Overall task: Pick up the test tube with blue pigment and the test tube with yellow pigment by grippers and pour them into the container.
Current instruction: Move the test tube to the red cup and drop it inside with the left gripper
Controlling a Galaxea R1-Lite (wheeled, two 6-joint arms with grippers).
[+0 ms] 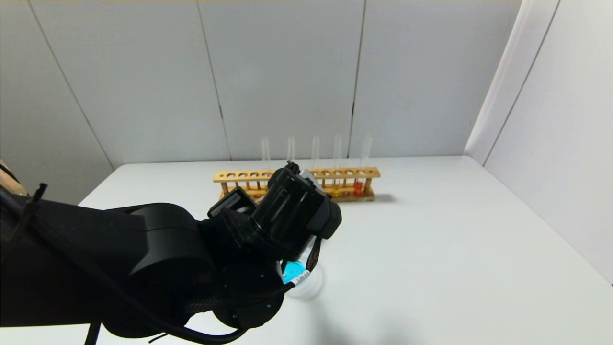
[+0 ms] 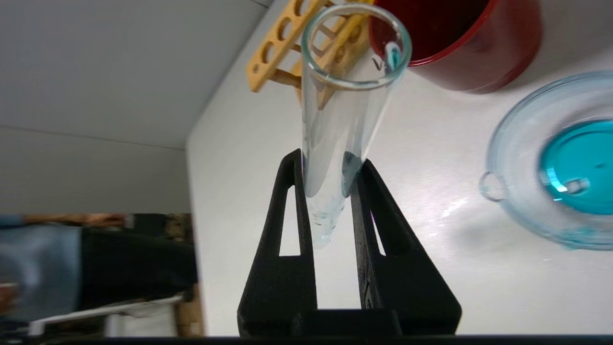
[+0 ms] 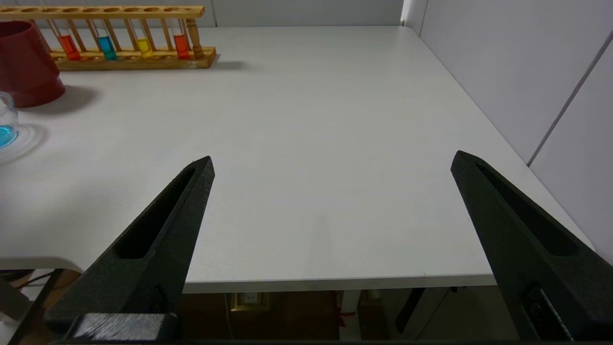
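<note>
My left gripper (image 2: 329, 160) is shut on the lower end of the test tube with blue pigment (image 2: 345, 110). The tube holds only pale blue residue and a blue drop at its lip. The container (image 2: 507, 143), a low clear beaker, stands beside it with cyan-blue liquid in it. It also shows in the head view (image 1: 313, 285), partly behind my left arm. The test tube with yellow pigment (image 3: 142, 45) stands in the wooden rack (image 3: 119, 60). My right gripper (image 3: 333, 158) is open and empty in front of the table's front edge.
A dark-red cup (image 2: 459, 43) stands between the container and the rack (image 1: 297, 176). The rack also holds a red tube (image 3: 68, 47), another blue tube (image 3: 106, 47) and an orange-red tube (image 3: 181, 46). Walls close the back and right.
</note>
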